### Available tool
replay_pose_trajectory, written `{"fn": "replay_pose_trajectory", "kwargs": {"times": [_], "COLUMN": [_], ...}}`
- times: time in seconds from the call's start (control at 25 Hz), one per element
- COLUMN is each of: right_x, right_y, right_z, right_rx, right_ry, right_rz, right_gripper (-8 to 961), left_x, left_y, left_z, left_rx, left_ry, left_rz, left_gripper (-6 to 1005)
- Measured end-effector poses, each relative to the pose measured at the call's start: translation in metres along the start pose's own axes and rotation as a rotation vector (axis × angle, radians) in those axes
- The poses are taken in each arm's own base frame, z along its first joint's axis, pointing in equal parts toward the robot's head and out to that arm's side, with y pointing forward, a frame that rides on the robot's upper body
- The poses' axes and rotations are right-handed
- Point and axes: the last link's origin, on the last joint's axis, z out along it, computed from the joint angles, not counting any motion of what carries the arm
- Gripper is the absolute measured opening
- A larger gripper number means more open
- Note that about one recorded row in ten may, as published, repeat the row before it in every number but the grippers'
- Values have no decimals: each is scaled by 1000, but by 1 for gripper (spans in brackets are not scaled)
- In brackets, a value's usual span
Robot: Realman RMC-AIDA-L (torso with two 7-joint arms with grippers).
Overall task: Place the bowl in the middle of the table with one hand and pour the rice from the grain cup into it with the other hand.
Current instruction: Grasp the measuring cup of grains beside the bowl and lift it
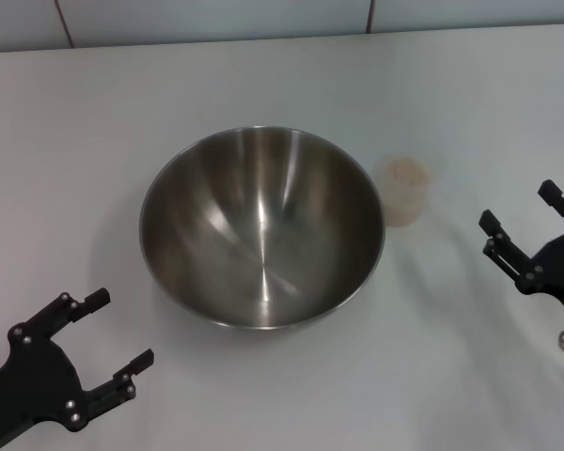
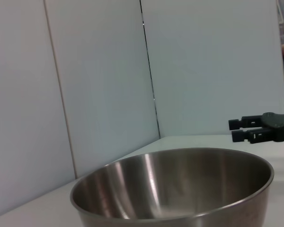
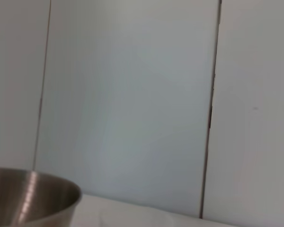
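table [image 1: 56,141] white, bare around items | bowl [image 1: 261,227] steel, upright, mid-table, empty | L gripper [image 1: 115,331] near-left of bowl, jaws apart, holding nothing | R gripper [image 1: 519,209] right side, jaws apart, well clear of cup | grain cup [image 1: 406,190] upright just right of bowl, not touching | rice [image 1: 406,173] in cup

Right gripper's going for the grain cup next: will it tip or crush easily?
Probably yes. The grain cup looks thin, clear plastic, so likely light and squeezable. It stands upright with rice filling it, so a sideways nudge may tip it and spill.
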Motion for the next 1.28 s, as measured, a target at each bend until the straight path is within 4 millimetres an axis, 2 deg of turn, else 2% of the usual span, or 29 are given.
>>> {"fn": "replay_pose_trajectory", "kwargs": {"times": [0.12,0.32,0.84,1.28], "right_x": [3,6,8,8], "right_y": [11,15,15,8], "right_z": [12,23,42,48], "right_rx": [-2,-14,-11,26], "right_ry": [23,47,85,97], "right_rz": [-42,-45,-38,-33], "right_gripper": [794,792,792,794], "left_x": [0,0,-1,-3], "left_y": [0,0,2,3], "left_z": [2,2,1,-4], "left_rx": [-7,-9,-8,-5], "left_ry": [2,2,1,-10], "left_rz": [-2,-4,-18,-38], "left_gripper": [795,795,795,794]}}
